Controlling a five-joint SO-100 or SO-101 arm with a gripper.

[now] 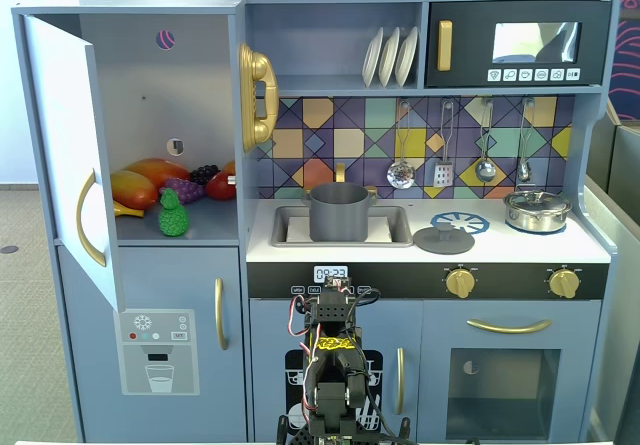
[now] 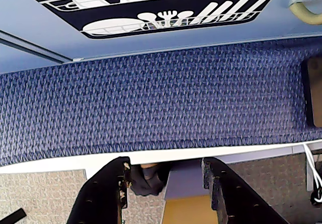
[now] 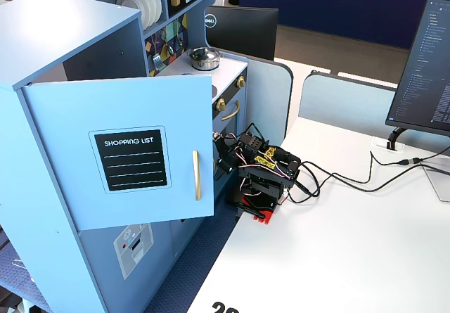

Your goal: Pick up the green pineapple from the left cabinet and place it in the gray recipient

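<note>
The fingers (image 2: 166,183) stand parted with nothing between them, pointing down at a blue patterned mat (image 2: 151,103) beside the toy kitchen's base in the wrist view. The arm (image 1: 335,375) sits folded low in front of the kitchen, well below the counter. Up on the left cabinet (image 1: 150,75), its door swung open, the green pineapple (image 1: 174,215) stands at the shelf's front beside other toy fruit. The gray recipient (image 1: 339,211) sits in the sink, well apart from it.
</note>
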